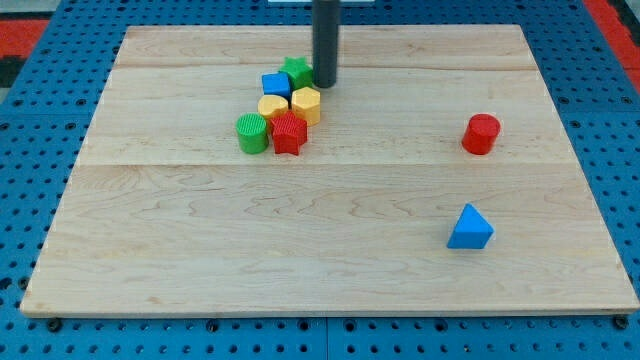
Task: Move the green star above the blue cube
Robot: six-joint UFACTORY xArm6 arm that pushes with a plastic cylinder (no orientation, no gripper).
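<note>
My tip point(325, 84) stands bare, holding nothing, touching or just beside the green star point(296, 70) on the view's right, placed to slide it leftward. The star sits up-right of the blue cube point(276, 85), atop a tight cluster with the yellow hexagon point(306, 104), so nudges risk disturbing neighbours.

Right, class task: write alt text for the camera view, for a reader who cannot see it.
My tip touches the right side of the green star block, which sits just upper-right of the blue cube block in a cluster on the wooden board.
</note>
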